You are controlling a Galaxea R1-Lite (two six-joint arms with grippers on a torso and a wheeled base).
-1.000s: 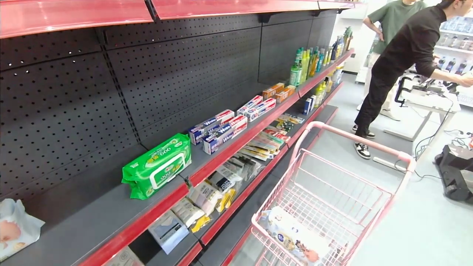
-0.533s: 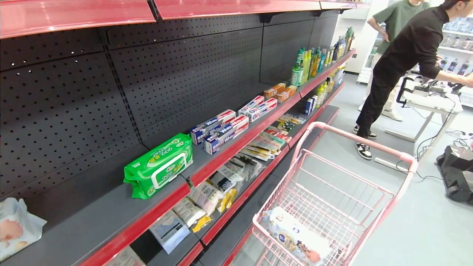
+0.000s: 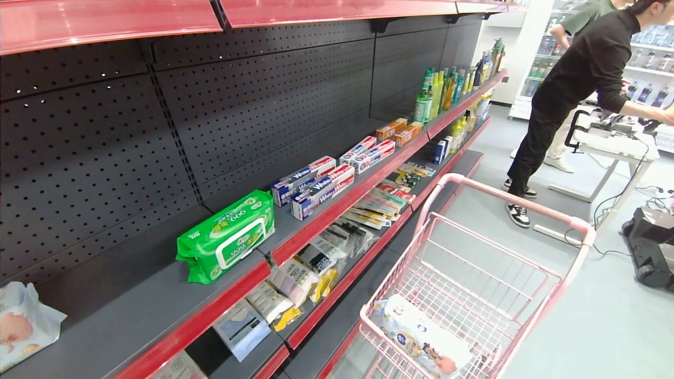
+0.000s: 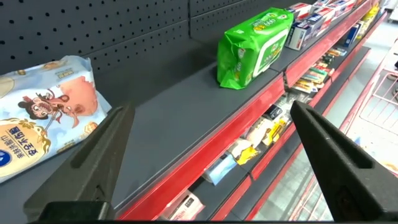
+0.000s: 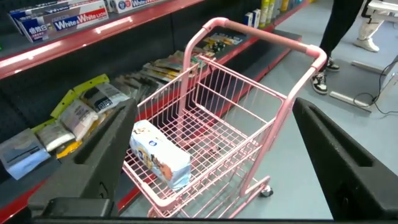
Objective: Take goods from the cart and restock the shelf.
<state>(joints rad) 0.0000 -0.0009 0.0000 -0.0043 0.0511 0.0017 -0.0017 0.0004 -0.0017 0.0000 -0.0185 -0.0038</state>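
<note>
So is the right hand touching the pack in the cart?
Apart. Right wrist view: the pack lies in the cart, the open right hand well above it.

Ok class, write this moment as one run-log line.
left gripper open, facing shelf | right gripper open, facing cart | white pack lying in cart | green pack on shelf

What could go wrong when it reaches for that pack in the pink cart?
1. The white pack lies low in the pink cart, close to its wire side. The open right gripper might snag the wires on its way down.
2. The cart stands on wheels, so a nudge could roll it away.
3. The pack looks soft, so it may sag or slip from a pinch.
</note>
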